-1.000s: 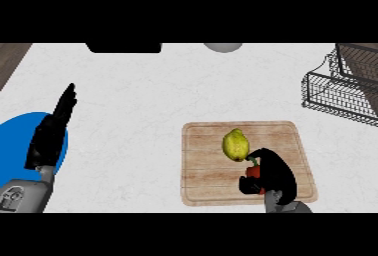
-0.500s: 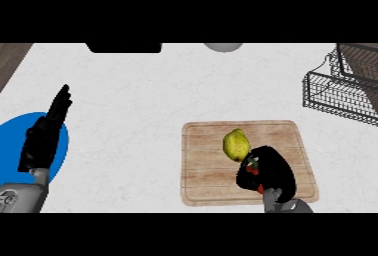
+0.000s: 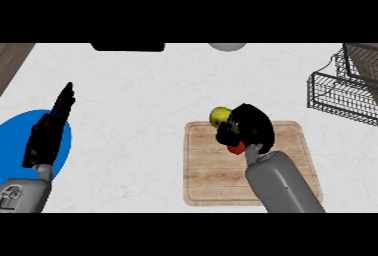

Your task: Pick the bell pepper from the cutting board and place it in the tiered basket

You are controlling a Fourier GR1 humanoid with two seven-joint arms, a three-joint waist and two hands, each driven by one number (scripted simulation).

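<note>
Wooden cutting board (image 3: 214, 180) lies at the near edge of the counter (image 3: 148, 100), right of its middle, with the right forearm coming in over its near right corner. Above the board's far half the right hand (image 3: 251, 125) is curled round the red bell pepper (image 3: 235, 148), of which only a small patch shows under the fingers; whether it has left the wood I cannot tell. A yellow fruit (image 3: 218, 115) sits at the board's far edge, against the hand. Near the counter's left edge the left hand (image 3: 48, 137) rests with straight fingers over the rim of a blue plate (image 3: 11, 140).

The tiered basket (image 3: 343, 92) stands in the far right corner, well apart from the board. Most likely trouble, in my judgement: the hand nudges the yellow fruit off the board as it rises, or the pepper slips out on the way across, or catches the basket's wire rim.

No label or writing can be read.
</note>
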